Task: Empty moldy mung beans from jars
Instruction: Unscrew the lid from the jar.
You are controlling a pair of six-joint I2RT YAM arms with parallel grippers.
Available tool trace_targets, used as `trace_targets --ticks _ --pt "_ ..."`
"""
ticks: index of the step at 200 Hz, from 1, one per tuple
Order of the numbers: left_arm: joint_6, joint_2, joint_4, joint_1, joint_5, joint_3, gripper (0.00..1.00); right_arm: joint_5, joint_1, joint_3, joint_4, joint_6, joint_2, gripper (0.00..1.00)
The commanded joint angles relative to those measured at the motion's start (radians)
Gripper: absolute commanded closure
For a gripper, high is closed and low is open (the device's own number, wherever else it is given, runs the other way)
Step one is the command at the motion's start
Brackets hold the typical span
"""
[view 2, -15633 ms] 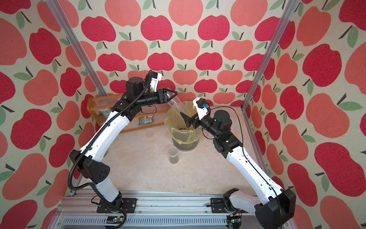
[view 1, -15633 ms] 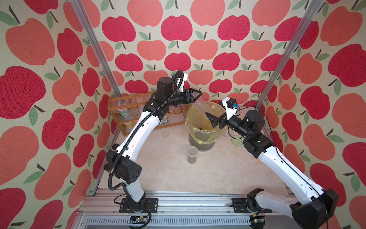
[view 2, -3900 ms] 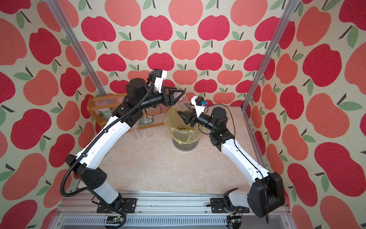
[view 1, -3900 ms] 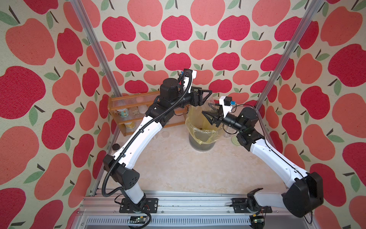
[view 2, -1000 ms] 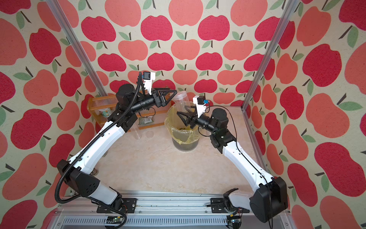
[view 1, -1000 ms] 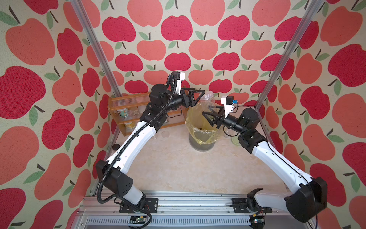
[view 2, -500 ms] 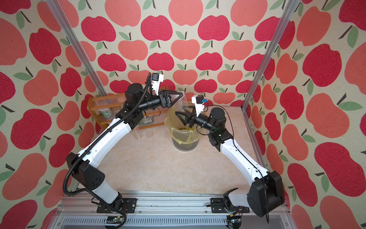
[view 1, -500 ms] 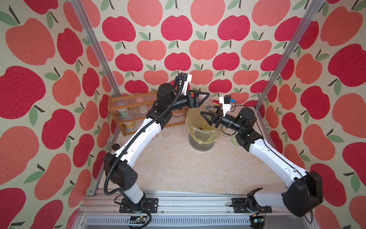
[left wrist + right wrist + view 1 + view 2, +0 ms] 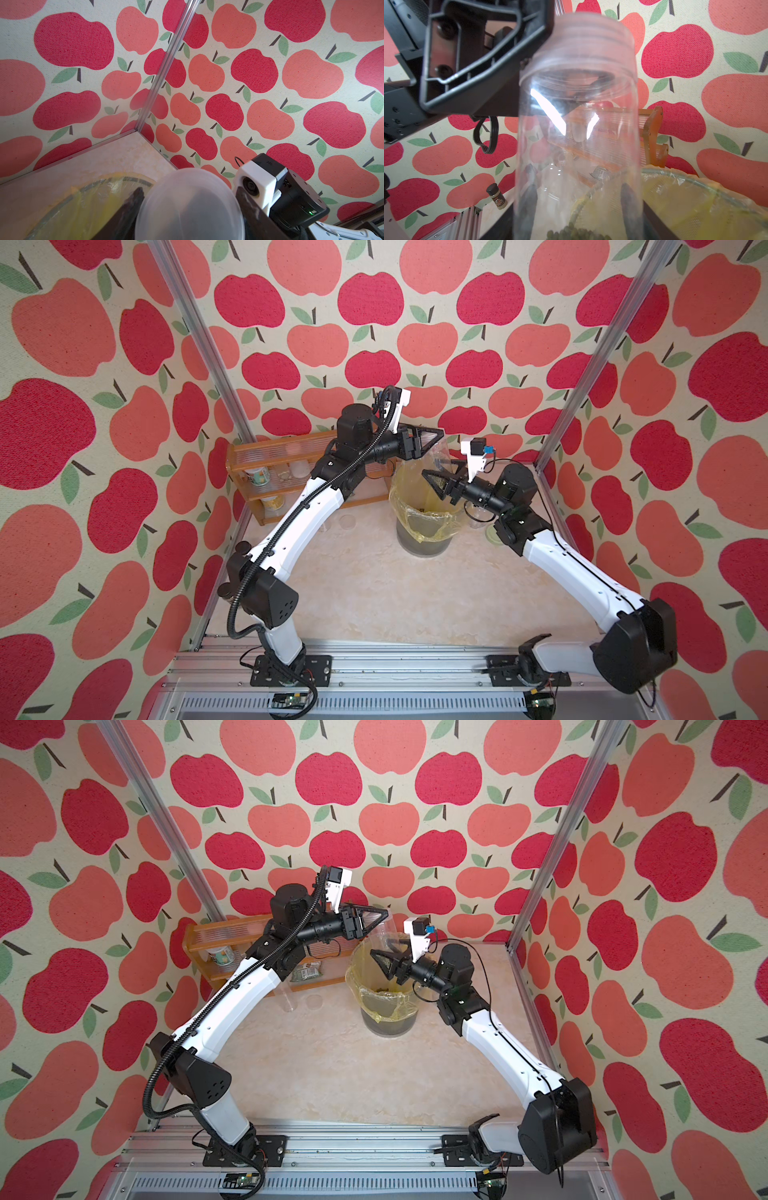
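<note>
Jar [image 9: 577, 108] within right end effector [image 9: 579, 195]

In both top views the left arm [image 9: 307, 514] rises from its base at lower centre-left, bends at a black elbow and slants up and right to mid-frame. The right arm [image 9: 573, 568] mirrors it from the lower right. Both wrists lie nearly level, tips facing. The left gripper [image 9: 438, 436], higher in the frame, has its jaws closed on a frosted lid [image 9: 189, 205]. The right gripper [image 9: 432, 468], just below it, clamps the clear jar [image 9: 577, 135], with fingers [image 9: 630, 199] on either side
</note>
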Motion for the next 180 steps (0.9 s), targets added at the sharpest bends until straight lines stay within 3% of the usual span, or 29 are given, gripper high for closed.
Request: trace_targets --ticks 1,36,56,80,124,150,165,180 --pt "0.098 0.046 -0.183 -0.04 -0.068 0.097 0.4 0.125 0.033 0.064 -0.07 -0.094 -0.025 0.62" --pt "0.05 0.101 -0.292 -0.06 -0.254 0.164 0.42 0.355 0.116 0.095 -0.126 -0.231 -0.03 0.63" --pt "0.035 0.142 -0.333 -0.072 -0.303 0.213 0.42 0.567 0.195 0.14 -0.16 -0.318 -0.01 0.64" --pt "0.04 0.197 -0.396 -0.081 -0.345 0.296 0.42 0.697 0.24 0.181 -0.157 -0.346 0.024 0.64" --pt "0.03 0.212 -0.436 -0.06 -0.29 0.341 0.41 0.681 0.239 0.187 -0.156 -0.311 0.025 0.63" --pt "0.022 0.159 -0.38 -0.047 -0.281 0.26 0.29 0.608 0.218 0.174 -0.159 -0.253 0.007 0.62" --pt "0.016 0.12 -0.302 -0.047 -0.296 0.183 0.15 0.577 0.205 0.178 -0.176 -0.229 0.011 0.62" --pt "0.002 0.098 -0.229 -0.048 -0.295 0.128 0.13 0.591 0.187 0.182 -0.214 -0.199 0.026 0.62"
